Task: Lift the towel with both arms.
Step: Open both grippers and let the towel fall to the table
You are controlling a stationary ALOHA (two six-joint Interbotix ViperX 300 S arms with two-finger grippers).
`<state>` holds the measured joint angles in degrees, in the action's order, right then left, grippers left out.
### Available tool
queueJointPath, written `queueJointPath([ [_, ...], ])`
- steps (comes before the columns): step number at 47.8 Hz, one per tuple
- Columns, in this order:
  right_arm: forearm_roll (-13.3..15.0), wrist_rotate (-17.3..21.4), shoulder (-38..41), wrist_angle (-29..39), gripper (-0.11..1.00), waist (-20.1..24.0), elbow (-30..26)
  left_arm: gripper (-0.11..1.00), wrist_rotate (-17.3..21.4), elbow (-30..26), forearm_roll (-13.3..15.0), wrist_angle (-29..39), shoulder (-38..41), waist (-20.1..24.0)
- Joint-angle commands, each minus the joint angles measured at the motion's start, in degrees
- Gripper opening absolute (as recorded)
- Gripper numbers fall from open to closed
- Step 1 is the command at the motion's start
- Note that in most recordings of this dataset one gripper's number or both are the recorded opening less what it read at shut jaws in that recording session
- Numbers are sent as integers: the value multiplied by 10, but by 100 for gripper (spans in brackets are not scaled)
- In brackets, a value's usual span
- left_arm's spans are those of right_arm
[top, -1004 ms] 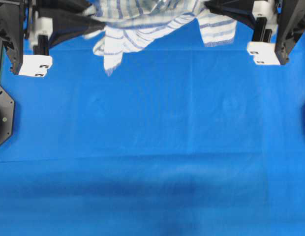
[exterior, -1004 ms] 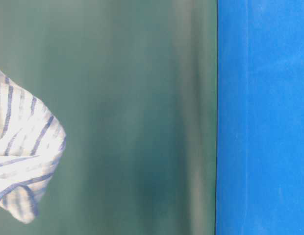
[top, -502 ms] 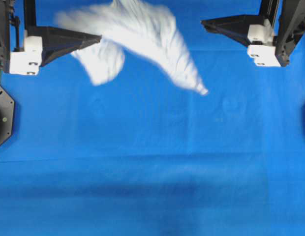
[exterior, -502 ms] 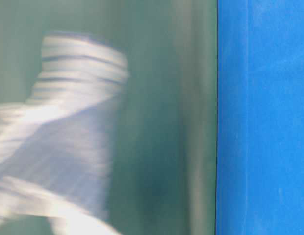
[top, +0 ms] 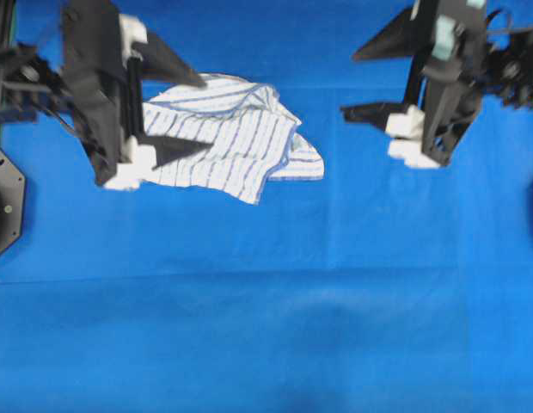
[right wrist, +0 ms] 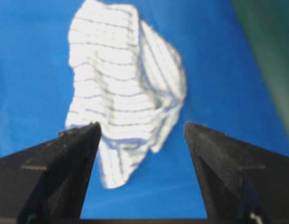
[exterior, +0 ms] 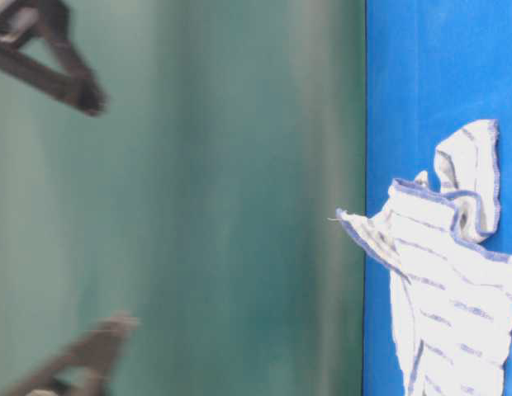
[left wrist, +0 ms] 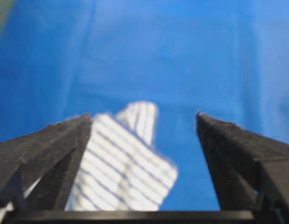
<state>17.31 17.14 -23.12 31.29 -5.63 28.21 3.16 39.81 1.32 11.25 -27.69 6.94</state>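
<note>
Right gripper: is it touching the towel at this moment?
Apart. The overhead view shows bare blue sheet between the right gripper and the towel; its jaws stand wide open and empty.

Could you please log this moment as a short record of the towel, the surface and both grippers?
towel: crumpled, lying on the blue sheet, held by neither gripper
surface: blue sheet covering the table
left gripper: open, above the towel's left part
right gripper: open, off to the towel's right, nothing between its jaws
task status: towel not lifted now
</note>
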Motion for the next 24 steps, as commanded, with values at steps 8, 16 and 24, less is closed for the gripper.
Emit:
queueJointPath([
  [8, 1, 37, 29, -134, 70, -1, 79, 89, -12, 62, 2, -48, 28, -10],
  [16, 1, 55, 79, -198, 69, -4, 104, 89, -14, 99, 2, -50, 57, -10],
  [24, 1, 55, 146, -241, 68, -10, 113, 89, -14, 132, 2, -70, 89, -10],
])
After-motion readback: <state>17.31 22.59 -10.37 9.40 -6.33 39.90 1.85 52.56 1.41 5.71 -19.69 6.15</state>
